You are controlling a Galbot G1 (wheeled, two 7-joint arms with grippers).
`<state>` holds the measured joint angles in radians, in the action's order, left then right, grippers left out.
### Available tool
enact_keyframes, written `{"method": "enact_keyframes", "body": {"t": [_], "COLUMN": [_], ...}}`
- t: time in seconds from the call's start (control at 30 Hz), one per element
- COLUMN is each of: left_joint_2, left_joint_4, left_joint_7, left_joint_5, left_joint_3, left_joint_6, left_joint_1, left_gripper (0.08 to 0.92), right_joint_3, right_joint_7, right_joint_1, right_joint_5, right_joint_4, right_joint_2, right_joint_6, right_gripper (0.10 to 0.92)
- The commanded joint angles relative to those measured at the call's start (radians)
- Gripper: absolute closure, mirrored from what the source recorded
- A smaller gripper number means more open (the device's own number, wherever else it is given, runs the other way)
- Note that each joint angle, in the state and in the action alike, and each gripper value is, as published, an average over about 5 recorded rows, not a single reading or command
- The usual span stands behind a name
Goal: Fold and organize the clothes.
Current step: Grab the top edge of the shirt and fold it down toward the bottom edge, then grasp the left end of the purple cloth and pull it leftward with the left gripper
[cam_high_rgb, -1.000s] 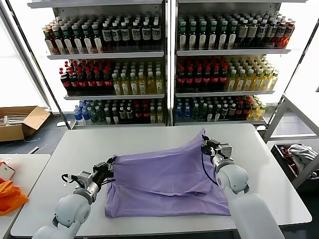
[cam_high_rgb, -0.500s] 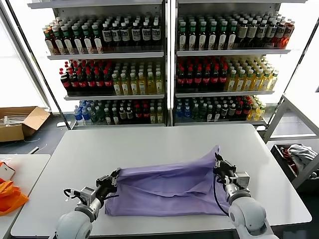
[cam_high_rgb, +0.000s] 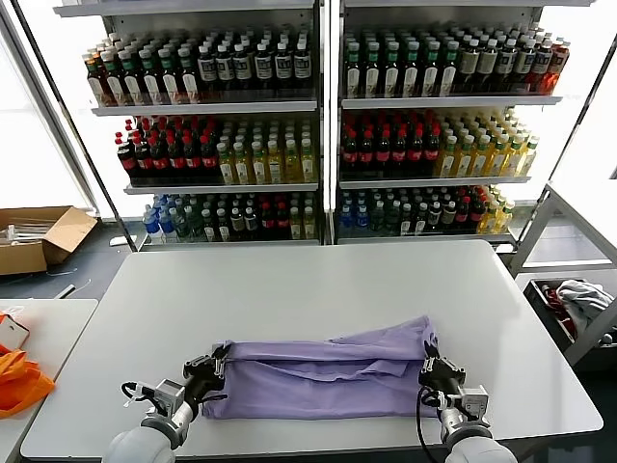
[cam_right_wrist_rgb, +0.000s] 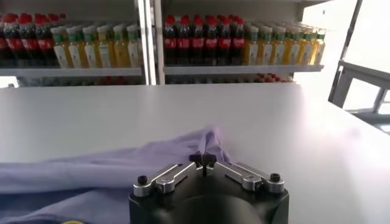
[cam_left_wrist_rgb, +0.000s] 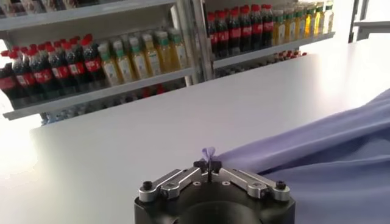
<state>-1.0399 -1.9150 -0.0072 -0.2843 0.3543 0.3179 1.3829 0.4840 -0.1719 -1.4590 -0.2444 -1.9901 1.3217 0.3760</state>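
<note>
A lavender T-shirt (cam_high_rgb: pixel 318 376) lies folded into a long band near the front edge of the white table (cam_high_rgb: pixel 289 280). My left gripper (cam_high_rgb: pixel 214 365) is shut on the shirt's left corner; a small tuft of cloth (cam_left_wrist_rgb: pixel 209 151) sticks out between its fingertips (cam_left_wrist_rgb: pixel 207 165). My right gripper (cam_high_rgb: pixel 431 367) is shut on the shirt's right corner, where the cloth (cam_right_wrist_rgb: pixel 183 146) bunches up at its fingertips (cam_right_wrist_rgb: pixel 203 161). Both grippers sit low at the table surface. No print or label shows.
Shelves of drink bottles (cam_high_rgb: pixel 318 125) stand behind the table. A cardboard box (cam_high_rgb: pixel 39 236) and an orange item (cam_high_rgb: pixel 19 381) are on the left, and a bin with cloth (cam_high_rgb: pixel 583 299) is on the right.
Both grippers have pulled the shirt's far edge toward the table's front and lowered it, folding the shirt over onto itself into a narrow band.
</note>
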Motion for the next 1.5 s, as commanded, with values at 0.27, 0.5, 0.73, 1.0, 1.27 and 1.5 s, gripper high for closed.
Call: {"method": "enact_keyframes", "body": {"t": [0.27,0.5,0.73,1.0,1.27,1.5], "left_joint_2": [-0.013,-0.020,-0.089,-0.258,-0.312,-0.324], "left_joint_4": [-0.039,-0.104,-0.240,-0.209,-0.074,-0.018], "left_joint_7": [0.004,-0.022,-0.114,-0.193,-0.212,-0.198], "left_joint_5": [0.118,0.176,0.099,-0.005,-0.003,0.016], "left_joint_3": [0.001,0.021,0.033,0.039,0.037,0.047], "left_joint_6": [0.010,0.030,0.089,0.089,0.063,0.047], "left_joint_1": [0.054,0.063,0.094,0.106,0.085,0.083], "left_gripper": [0.783,0.584,0.376,0.186,0.177,0.177], "right_joint_3": [0.001,0.014,0.183,0.284,0.228,0.230], "right_joint_7": [-0.006,-0.005,-0.018,-0.024,-0.039,-0.040], "right_joint_1": [-0.068,-0.081,-0.100,-0.073,-0.085,-0.093], "right_joint_5": [0.056,0.062,-0.091,-0.257,-0.243,-0.245], "right_joint_4": [-0.002,-0.046,-0.238,-0.301,-0.250,-0.248], "right_joint_2": [0.023,0.022,-0.016,-0.100,-0.096,-0.103], "right_joint_6": [-0.014,-0.014,0.012,0.046,0.015,0.009], "right_gripper": [0.911,0.739,0.540,0.306,0.204,0.202]}}
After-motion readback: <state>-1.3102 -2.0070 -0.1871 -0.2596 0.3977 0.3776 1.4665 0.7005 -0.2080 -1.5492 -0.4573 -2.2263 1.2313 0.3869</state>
